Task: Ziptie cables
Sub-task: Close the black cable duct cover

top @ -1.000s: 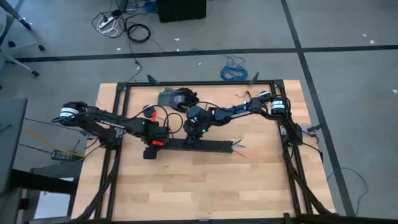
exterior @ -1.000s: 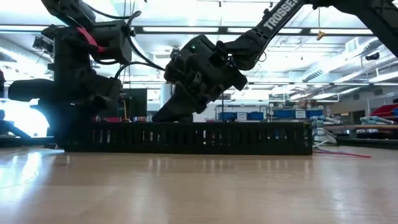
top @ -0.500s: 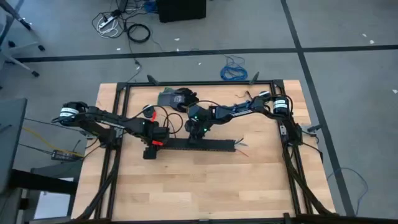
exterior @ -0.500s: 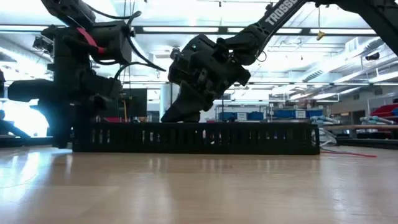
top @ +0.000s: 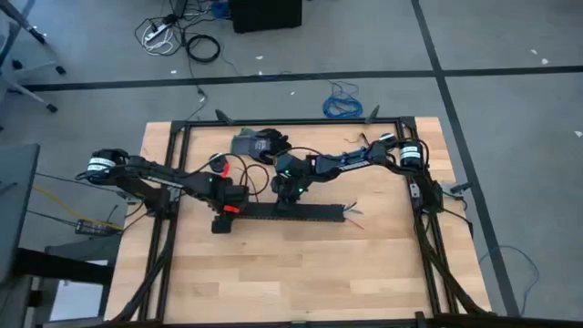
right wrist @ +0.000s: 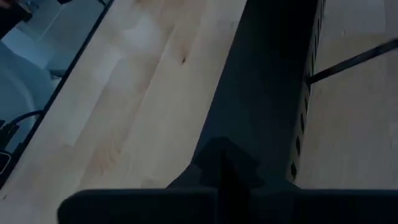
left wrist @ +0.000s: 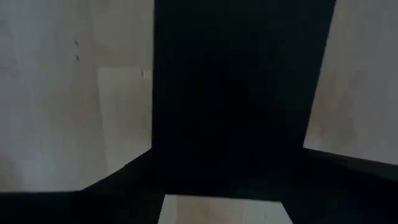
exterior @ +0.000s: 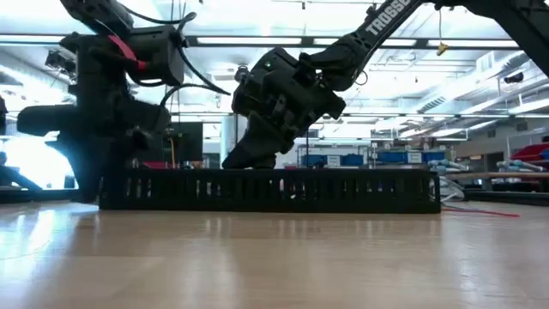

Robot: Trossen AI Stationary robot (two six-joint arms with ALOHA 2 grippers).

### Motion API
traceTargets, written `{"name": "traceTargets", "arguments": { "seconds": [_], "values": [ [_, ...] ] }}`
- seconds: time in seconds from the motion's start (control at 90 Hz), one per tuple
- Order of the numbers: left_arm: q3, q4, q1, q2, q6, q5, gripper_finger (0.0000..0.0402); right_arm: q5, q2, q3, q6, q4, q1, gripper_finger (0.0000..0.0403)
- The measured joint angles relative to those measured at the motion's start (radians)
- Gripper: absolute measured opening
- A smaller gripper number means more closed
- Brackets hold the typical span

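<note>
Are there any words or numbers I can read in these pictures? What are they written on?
"TROSSE": white letters on the upper link of the right dark robot arm in the low view; the word runs off the top edge of the picture.
Nothing else can be read: the long black slotted cable duct, the wooden table and the things in the room behind show no legible text.

Bright overhead light — wrist views dim, blurred.
</note>
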Motion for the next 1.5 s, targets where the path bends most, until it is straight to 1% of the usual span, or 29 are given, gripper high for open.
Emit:
{"name": "traceTargets", "arguments": {
  "seconds": [0.244, 0.367, 0.544, 0.622, 0.756, 0.933, 1.022, 1.211, 1.267, 1.367, 1.5],
  "values": [
    [0.020, -0.035, 0.000, 0.000, -0.003, 0.027, 0.0271, -0.017, 0.001, 0.000, -0.012, 0.000, 0.000, 0.0000],
    [0.020, -0.021, 0.000, 0.000, -0.017, 0.070, 0.0284, -0.024, 0.001, 0.000, -0.014, -0.002, 0.001, 0.0000],
    [0.016, 0.026, 0.000, 0.000, -0.029, 0.070, 0.0294, -0.033, 0.002, -0.001, -0.022, -0.008, 0.001, 0.0000],
    [0.015, 0.043, 0.000, 0.000, -0.030, 0.060, 0.0294, -0.039, 0.001, -0.002, -0.026, -0.013, 0.001, 0.0000],
    [0.015, 0.065, 0.000, 0.003, -0.029, 0.000, 0.0294, -0.040, 0.001, -0.002, -0.027, -0.011, 0.002, 0.0000],
    [0.019, 0.105, 0.000, 0.003, -0.024, -0.042, 0.0294, -0.039, 0.002, -0.003, -0.028, 0.003, 0.002, 0.0000],
    [0.016, 0.083, 0.000, 0.002, -0.024, -0.044, 0.0294, -0.043, 0.002, -0.003, -0.027, 0.004, 0.002, 0.0000],
    [0.016, 0.090, 0.000, 0.003, -0.015, -0.045, 0.0294, -0.055, -0.009, -0.004, -0.025, 0.039, 0.002, 0.0000],
    [0.016, 0.089, 0.000, 0.003, -0.003, -0.045, 0.0294, -0.049, -0.025, -0.006, -0.027, 0.043, 0.002, 0.0001],
    [0.016, 0.105, 0.000, 0.003, 0.001, -0.047, 0.0294, -0.007, -0.070, -0.009, -0.047, 0.029, 0.003, 0.0002],
    [0.016, 0.112, 0.000, 0.003, 0.001, -0.074, 0.0294, 0.090, -0.147, -0.009, -0.060, -0.002, 0.008, 0.0008]
  ]
}}
